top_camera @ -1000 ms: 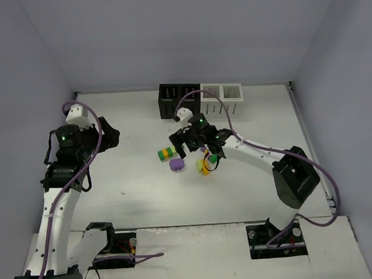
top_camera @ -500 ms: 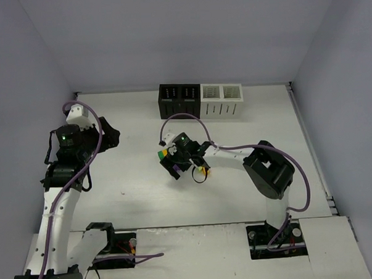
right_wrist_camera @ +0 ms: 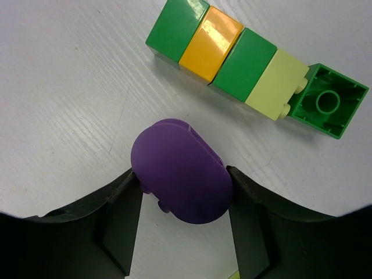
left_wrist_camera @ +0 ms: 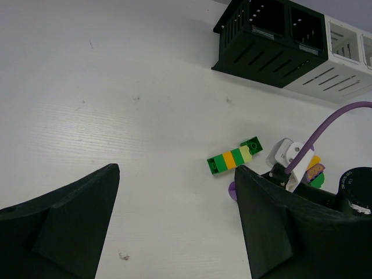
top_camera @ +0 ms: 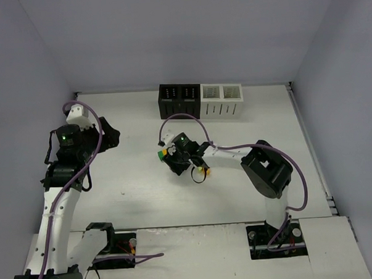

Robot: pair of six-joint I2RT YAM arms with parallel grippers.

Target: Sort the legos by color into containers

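Right gripper [right_wrist_camera: 182,189] clamped on the purple brick [right_wrist_camera: 177,160]: 1 black finger [right_wrist_camera: 119,218] presses each flank, no gap showing on either side. The brick sits on the table [right_wrist_camera: 70,87], rounded face up. The hold goes across its short width, probably because that span fits between the fingers and keeps them off the neighbour.

That neighbour is a strip [right_wrist_camera: 226,55] of 4 joined bricks, green, orange, green, pale lime, with a loose green one at its end, lying just beside the purple one but apart from it. It looks untouched; likely left for later since it mixes colours and needs splitting.

A few loose pieces, orange-yellow [top_camera: 203,171] among them, lie close by the right wrist; too small to sort out.

Bins [top_camera: 201,100] stand in a row at the far edge, 2 black on the left, 2 white on the right, well apart from the bricks. Contents cannot be made out.

Right arm [top_camera: 267,170]: elbow raised over the right half of the table, forearm stretched left to the centre, wrist turned down over the brick.

Left arm [top_camera: 66,163]: upright at the left side, clear of the work. Left gripper [left_wrist_camera: 177,174] fingers wide apart, nothing between them, looking down toward the strip. Judged idle while the right makes the pick.
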